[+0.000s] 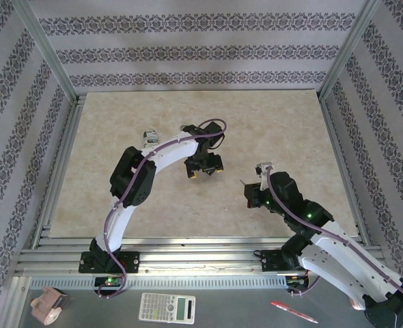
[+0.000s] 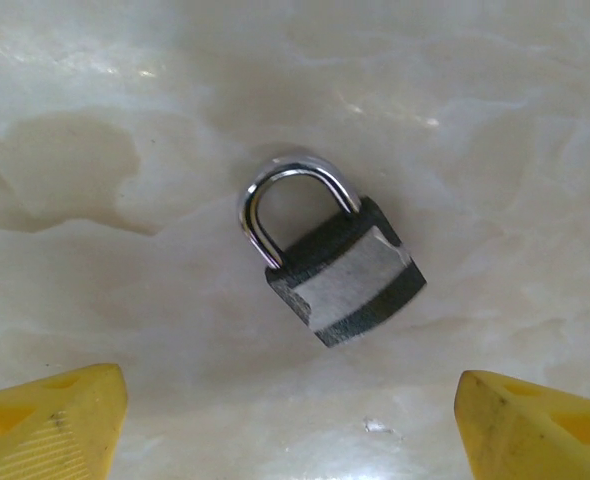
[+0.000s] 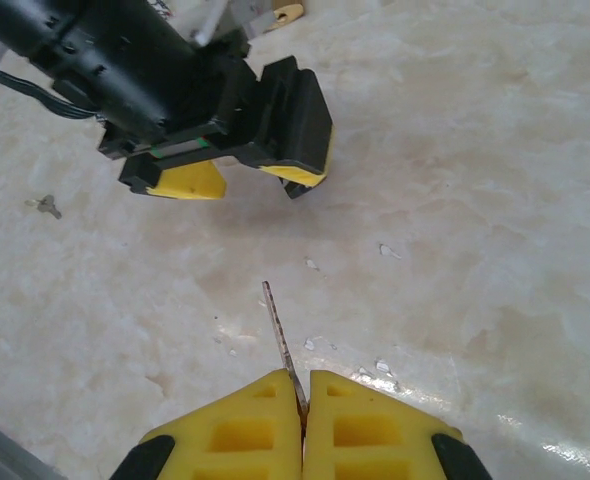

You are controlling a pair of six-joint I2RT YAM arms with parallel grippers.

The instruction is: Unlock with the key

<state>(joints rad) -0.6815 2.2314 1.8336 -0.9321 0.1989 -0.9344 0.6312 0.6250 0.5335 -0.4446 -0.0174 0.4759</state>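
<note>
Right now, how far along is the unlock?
Done: right gripper shut on the key, blade sticking out. In hand: left gripper open above the dark-grey padlock, which lies flat, untouched. Left: grip the padlock, insert the key, turn; shackle looks closed.

The worktop (image 1: 290, 137) is cream with pale beige marbling, the padlock (image 2: 345, 280) dark grey with a lighter grey band and a shiny silver shackle (image 2: 295, 165), the key (image 3: 280, 335) dull brownish grey, the left gripper (image 2: 293, 410) and right gripper (image 3: 303, 385) have bright yellow jaws, and the walls (image 1: 188, 51) carry grey-purple floral stripes on white.
</note>
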